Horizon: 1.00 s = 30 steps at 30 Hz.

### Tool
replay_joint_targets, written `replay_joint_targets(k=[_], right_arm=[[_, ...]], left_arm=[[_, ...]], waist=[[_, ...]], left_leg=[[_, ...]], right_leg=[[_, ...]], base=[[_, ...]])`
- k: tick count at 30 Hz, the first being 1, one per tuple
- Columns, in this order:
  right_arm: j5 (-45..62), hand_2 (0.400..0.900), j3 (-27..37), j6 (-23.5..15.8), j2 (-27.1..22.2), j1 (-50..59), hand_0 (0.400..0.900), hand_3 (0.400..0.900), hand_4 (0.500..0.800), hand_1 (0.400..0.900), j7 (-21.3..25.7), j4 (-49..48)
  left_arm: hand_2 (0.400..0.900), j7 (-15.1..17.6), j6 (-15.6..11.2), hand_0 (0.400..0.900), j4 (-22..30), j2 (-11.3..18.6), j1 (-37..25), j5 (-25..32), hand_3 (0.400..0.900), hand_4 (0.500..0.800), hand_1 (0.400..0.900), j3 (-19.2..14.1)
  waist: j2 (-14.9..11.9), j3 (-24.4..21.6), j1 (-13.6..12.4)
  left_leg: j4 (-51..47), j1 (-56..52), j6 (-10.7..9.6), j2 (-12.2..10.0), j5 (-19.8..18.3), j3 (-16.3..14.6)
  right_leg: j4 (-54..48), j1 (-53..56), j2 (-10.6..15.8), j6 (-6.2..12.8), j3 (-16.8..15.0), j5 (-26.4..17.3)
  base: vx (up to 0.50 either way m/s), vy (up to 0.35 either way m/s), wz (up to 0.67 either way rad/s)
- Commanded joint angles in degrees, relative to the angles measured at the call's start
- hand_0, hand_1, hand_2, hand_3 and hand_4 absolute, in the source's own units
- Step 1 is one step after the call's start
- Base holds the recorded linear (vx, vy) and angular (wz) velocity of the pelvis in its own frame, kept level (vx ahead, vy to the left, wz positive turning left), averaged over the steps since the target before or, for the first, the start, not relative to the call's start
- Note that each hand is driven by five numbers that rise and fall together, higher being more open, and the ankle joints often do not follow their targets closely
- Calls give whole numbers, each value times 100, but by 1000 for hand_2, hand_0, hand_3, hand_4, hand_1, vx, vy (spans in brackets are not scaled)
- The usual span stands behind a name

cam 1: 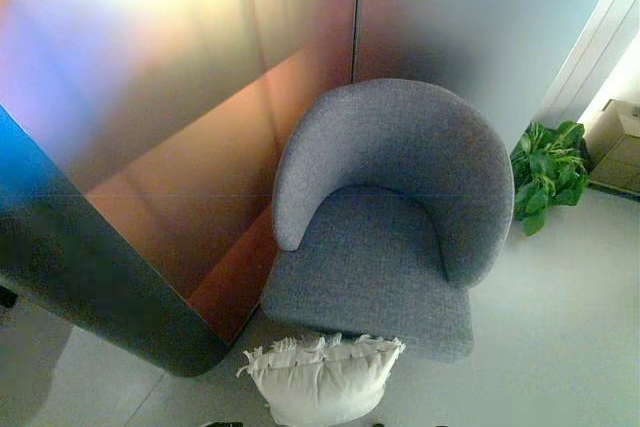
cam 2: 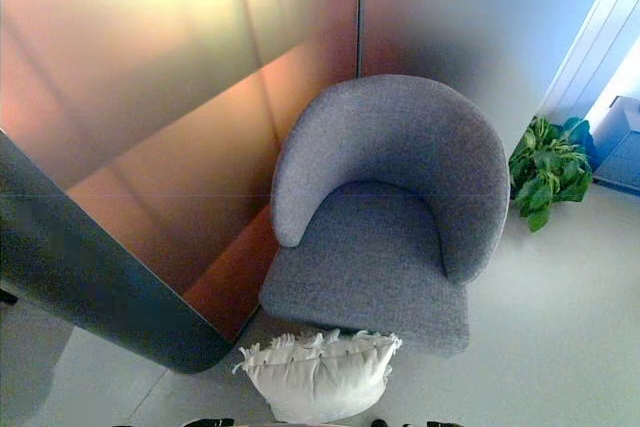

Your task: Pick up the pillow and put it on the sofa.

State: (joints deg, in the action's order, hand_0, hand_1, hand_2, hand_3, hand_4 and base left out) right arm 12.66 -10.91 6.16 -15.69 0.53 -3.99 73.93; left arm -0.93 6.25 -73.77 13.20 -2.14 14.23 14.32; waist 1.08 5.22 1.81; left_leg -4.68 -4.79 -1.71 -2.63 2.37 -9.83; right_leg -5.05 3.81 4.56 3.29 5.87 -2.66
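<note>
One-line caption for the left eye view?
White fringed pillow on the floor before an empty grey sofa; green plant beside it.

pillow [cam 1: 322, 379]: lower edge cut by frame bottom | box [cam 1: 618, 145]: cropped at right edge | hands: only dark slivers at bottom edge, fingers untellable
</note>
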Motion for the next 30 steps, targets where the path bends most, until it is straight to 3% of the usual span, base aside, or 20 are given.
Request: replay_joint_targets(k=[1, 13, 30], right_arm=[[-50, 900, -242, 65, -84, 562, 900, 900, 800, 900, 66, 76], [287, 900, -526, -26, -434, 1231, 900, 900, 800, 900, 102, -241], [652, 900, -724, -66, -713, 2051, 900, 900, 800, 900, 14, -306]], left_arm=[[900, 223, 81, 900, -222, 159, -580, 464, 900, 800, 900, -185], [900, 703, -22, 900, -29, 206, -1745, 1247, 900, 800, 900, -66], [900, 776, -153, 900, -34, 661, -3235, 2438, 900, 800, 900, -121]], waist=[[-146, 493, 133], [-94, 1558, 310], [-197, 2410, 553]], left_leg=[[55, 48, 121, 422, -399, 65], [633, 1303, 21, 332, -225, 25], [1457, 2870, -123, 264, -180, -127]], right_leg=[[86, -210, 39, 312, 146, -19], [633, -1404, -3, 181, -81, 25], [1472, -3025, -35, 123, -87, 95]], base=[[-160, 28, -1], [-148, 9, -5], [-77, -2, -1]])
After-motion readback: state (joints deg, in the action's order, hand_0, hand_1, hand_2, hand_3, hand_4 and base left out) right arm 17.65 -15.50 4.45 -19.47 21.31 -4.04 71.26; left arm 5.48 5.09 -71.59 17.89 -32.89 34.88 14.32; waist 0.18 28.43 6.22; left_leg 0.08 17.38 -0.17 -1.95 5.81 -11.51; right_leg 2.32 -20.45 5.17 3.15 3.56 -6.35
